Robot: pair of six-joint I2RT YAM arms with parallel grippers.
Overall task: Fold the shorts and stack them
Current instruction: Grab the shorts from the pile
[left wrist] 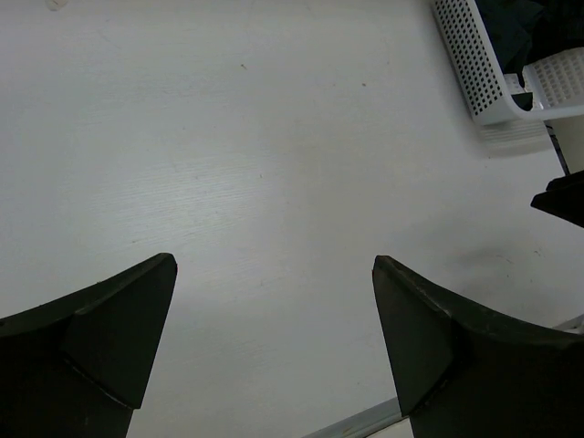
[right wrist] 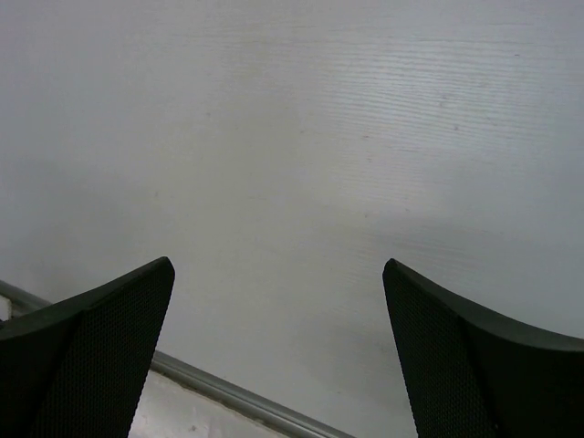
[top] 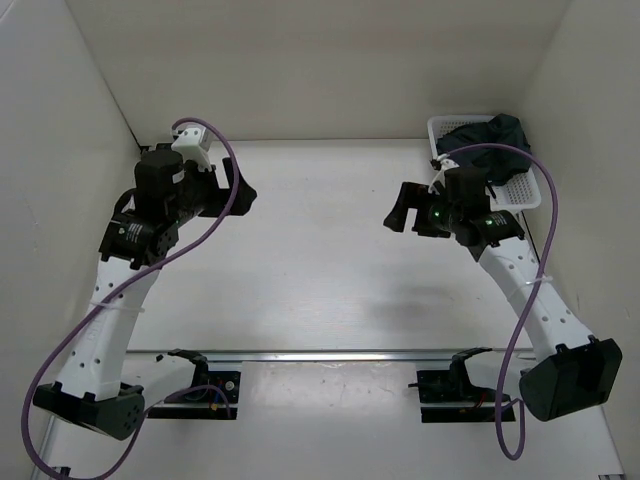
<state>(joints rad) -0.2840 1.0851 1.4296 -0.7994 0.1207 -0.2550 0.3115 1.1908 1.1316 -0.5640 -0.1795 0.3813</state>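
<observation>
The left pincer [left wrist: 274,265] stands wide, its 2 dark fingers [left wrist: 100,338] spread above the white table [top: 320,270] and gripping nothing. The right pincer [right wrist: 278,266] is spread just as wide and also holds nothing. The shorts [top: 488,134] lie bunched in the white mesh basket [top: 524,190], just behind the right pincer's wrist and well apart from the left pincer. In the left wrist view the basket sits ahead and right of the fingers, with dark cloth inside.

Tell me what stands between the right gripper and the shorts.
The shorts sit bunched in the white mesh basket, so its walls ring them. The right gripper faces away, its own wrist between. Nothing else visible.
</observation>
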